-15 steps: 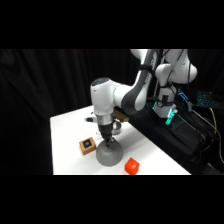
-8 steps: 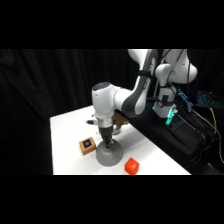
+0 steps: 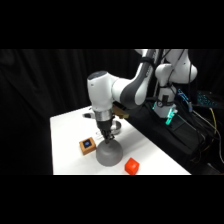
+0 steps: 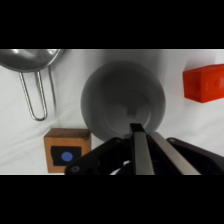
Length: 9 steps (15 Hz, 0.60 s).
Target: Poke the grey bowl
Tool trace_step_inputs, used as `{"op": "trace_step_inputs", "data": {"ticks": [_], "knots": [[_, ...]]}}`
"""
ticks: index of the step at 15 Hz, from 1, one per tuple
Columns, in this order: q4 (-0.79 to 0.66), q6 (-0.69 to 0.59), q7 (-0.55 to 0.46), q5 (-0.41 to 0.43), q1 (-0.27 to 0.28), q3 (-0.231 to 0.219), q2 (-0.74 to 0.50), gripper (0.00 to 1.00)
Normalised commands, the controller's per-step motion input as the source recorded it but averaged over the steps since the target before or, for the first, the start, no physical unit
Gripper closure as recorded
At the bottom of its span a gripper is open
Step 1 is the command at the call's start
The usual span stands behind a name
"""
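Jaws pressed together, as far as we can read them: in the wrist view the two fingers run side by side with no gap showing, and nothing is pinched between them. We log the gripper coming straight down from the white arm, its tip at the crown of the grey bowl. From the side view the tip looks to be touching the dome; we cannot confirm contact from the wrist view, where the fingers overlap the bowl's near rim.

We place the grey bowl mouth-down on the white desk, near the front edge, a smooth rounded dome and the widest item present. In the wrist view it fills the centre.

Just beside the bowl we note a small wooden block with a blue mark on top, close but apart from it. On the bowl's other side, near the desk's front edge, sits an orange-red block, also apart. Behind the gripper, partly hidden, lies a shiny metal cup with a wire loop handle; the wrist view shows the handle pointing toward the wooden block.

Dark backdrop all round.
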Motion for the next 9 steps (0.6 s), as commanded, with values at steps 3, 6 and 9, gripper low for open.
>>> {"op": "trace_step_inputs", "data": {"ticks": [3,6,9], "knots": [[0.12,-0.47,0.06,-0.015,0.021,-0.030,-0.30,0.74],[0.18,-0.43,0.05,0.047,0.017,0.004,-0.20,0.53],[0.15,-0.33,0.02,0.061,0.007,0.005,-0.15,0.19]]}}
